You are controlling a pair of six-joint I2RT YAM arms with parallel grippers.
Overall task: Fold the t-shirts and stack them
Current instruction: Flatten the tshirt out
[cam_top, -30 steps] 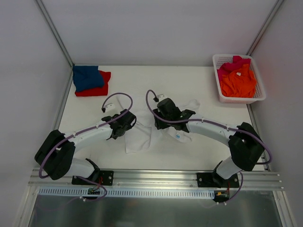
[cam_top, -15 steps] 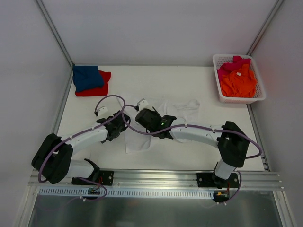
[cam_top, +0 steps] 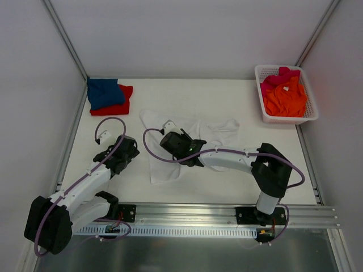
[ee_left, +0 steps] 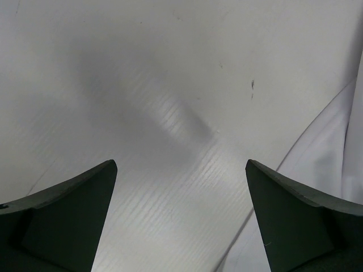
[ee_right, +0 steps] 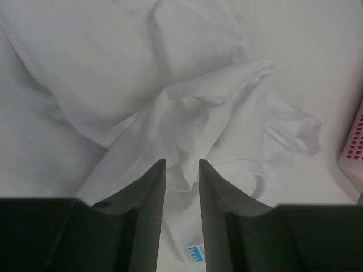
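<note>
Since half a second ago the left arm has swung away to its own side, so the left gripper (cam_top: 120, 152) now hangs over bare table (cam_top: 187, 93) just off the white t-shirt (cam_top: 214, 132), whose near-left corner lies as it did before. Its wrist camera shows the left gripper (ee_left: 181, 170) with fingers set wide apart and nothing between them, only the ribbed table (ee_left: 142, 85) below and the hem of the white t-shirt (ee_left: 336, 170) at the right edge. The right gripper (cam_top: 173, 143) hovers above the shirt's middle, the arm stretched across the garment. In the right wrist view the right gripper (ee_right: 181, 170) has its fingers drawn nearly together, holding nothing above the white t-shirt (ee_right: 113, 85), with a small blue label showing in the gap. At the far-left corner a folded blue t-shirt (cam_top: 104, 92) lies on a folded red t-shirt (cam_top: 118, 108). The white lattice basket (cam_top: 286, 119) at far right holds the orange t-shirt (cam_top: 286, 100) and the pink t-shirt (cam_top: 278, 77).
</note>
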